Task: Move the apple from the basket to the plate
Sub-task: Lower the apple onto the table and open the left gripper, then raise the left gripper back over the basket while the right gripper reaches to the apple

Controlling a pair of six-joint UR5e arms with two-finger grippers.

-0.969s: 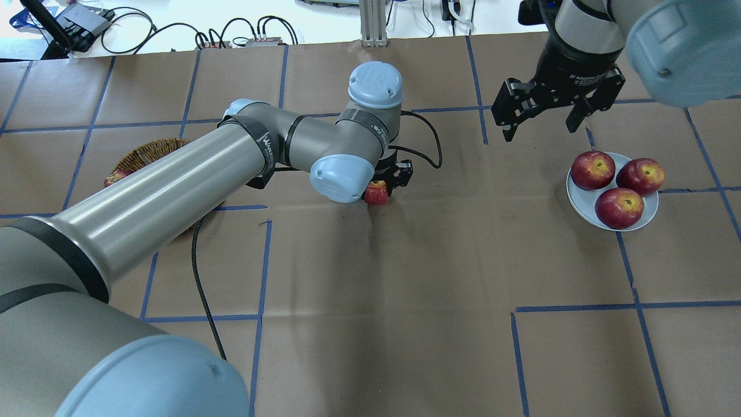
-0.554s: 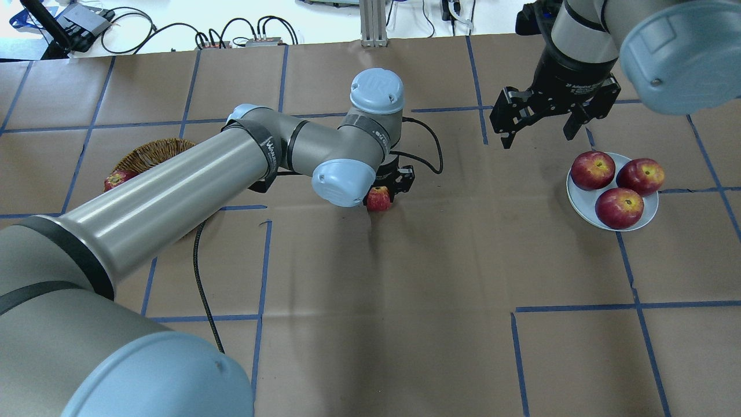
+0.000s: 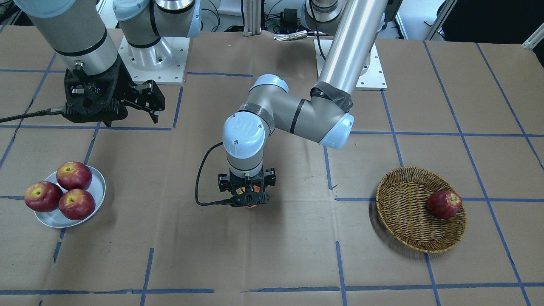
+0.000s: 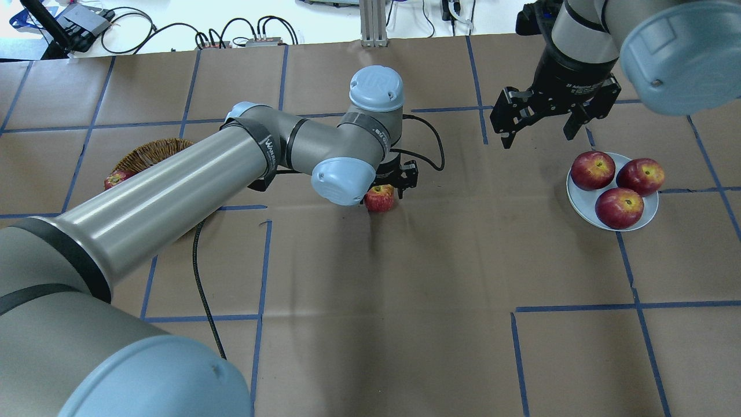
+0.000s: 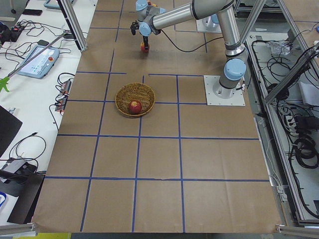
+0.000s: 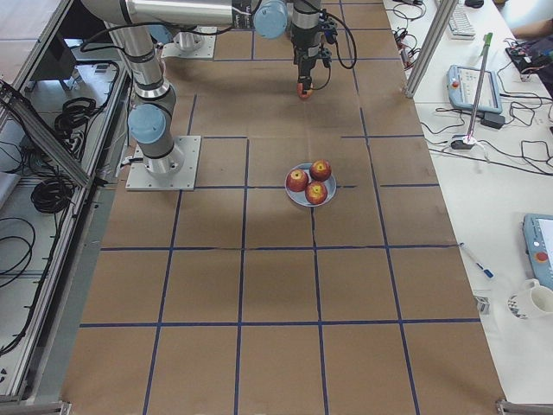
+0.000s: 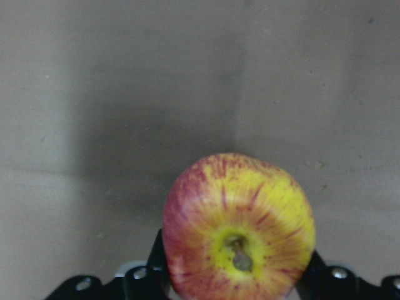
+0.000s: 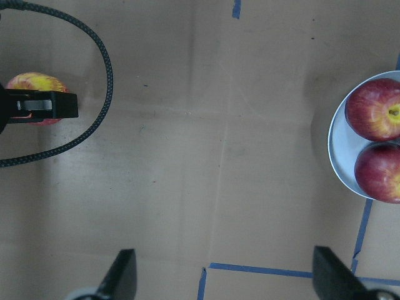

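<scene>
The apple (image 7: 237, 228), yellow with red streaks, sits between the fingers of my left gripper (image 4: 389, 186), which is opening around it low over the middle of the table. It also shows in the overhead view (image 4: 379, 198) and the right wrist view (image 8: 31, 84). In the front view the gripper (image 3: 248, 199) hides most of it. The wicker basket (image 4: 153, 152) lies far to the left, mostly under my left arm. The grey plate (image 4: 579, 202) is at the right. My right gripper (image 4: 538, 136) hangs open and empty just behind the plate.
Three dark red apples (image 4: 593, 169) fill the plate (image 3: 97, 182). One dark red apple (image 3: 444, 204) lies in the basket (image 3: 403, 212). A black cable (image 4: 200, 284) trails over the table from my left wrist. Blue tape lines cross the brown paper.
My left gripper has shifted a little with the apple and sits at about the same height. My right gripper has kept its place and stays open.
</scene>
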